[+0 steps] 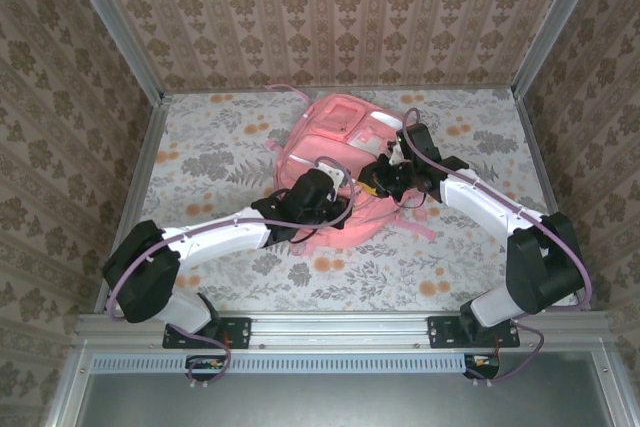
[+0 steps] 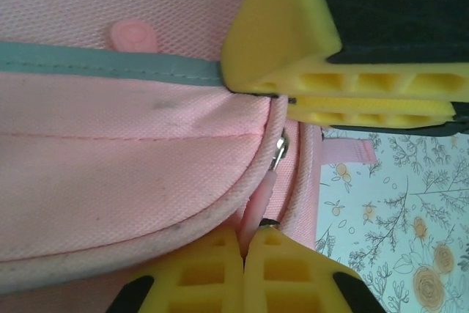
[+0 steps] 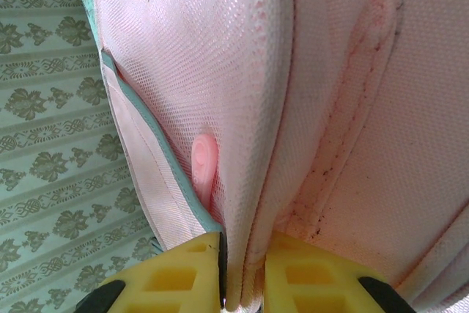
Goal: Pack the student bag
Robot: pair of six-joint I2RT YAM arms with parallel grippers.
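The salmon-pink student bag [image 1: 335, 132] lies in the middle of the table. My left gripper [image 1: 338, 185] rests on its near side. In the left wrist view this gripper [image 2: 244, 251] is shut on a thin pink zipper pull [image 2: 262, 203] that hangs from a metal slider at the bag's piped seam [image 2: 132, 166]. My right gripper [image 1: 378, 179] reaches in from the right. It is part open around a fold of mesh fabric and piping at the bag's edge [image 3: 330, 108]. Its yellow fingers [image 2: 286, 42] appear just above the zipper in the left wrist view.
A floral cloth [image 1: 220, 147] covers the table, with patterned walls on three sides. Metal posts [image 1: 120, 37] stand at the back corners and a rail [image 1: 340, 325] runs along the near edge. A pink strap [image 1: 425, 230] trails off the bag's right side.
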